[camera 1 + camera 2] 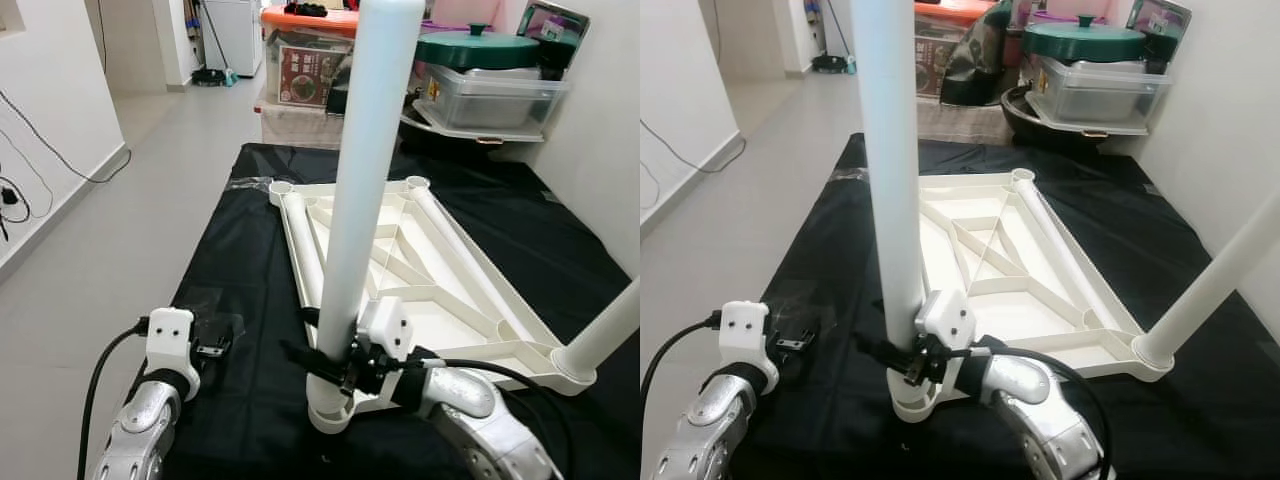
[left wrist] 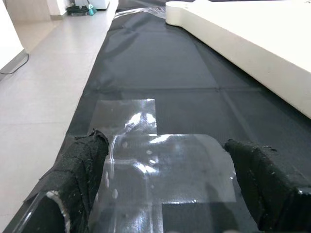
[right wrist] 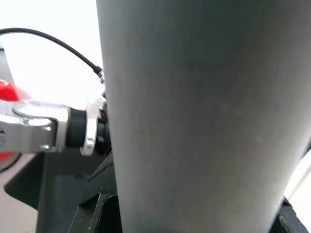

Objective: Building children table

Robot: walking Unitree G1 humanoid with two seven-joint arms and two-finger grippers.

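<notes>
Right gripper [image 1: 318, 362] around upright white leg [image 1: 365, 180].

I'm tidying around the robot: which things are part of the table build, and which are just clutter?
Part of the build:
upturned tabletop
upright leg, held by right gripper
second fitted leg

Clutter:
storage boxes
green lid
plastic wrap

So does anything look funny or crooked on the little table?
The table top lies upside down on the black cloth, normal for fitting legs. The leg the right gripper holds stands straight, and the other leg stands upright in its corner socket, so nothing looks crooked.
</notes>
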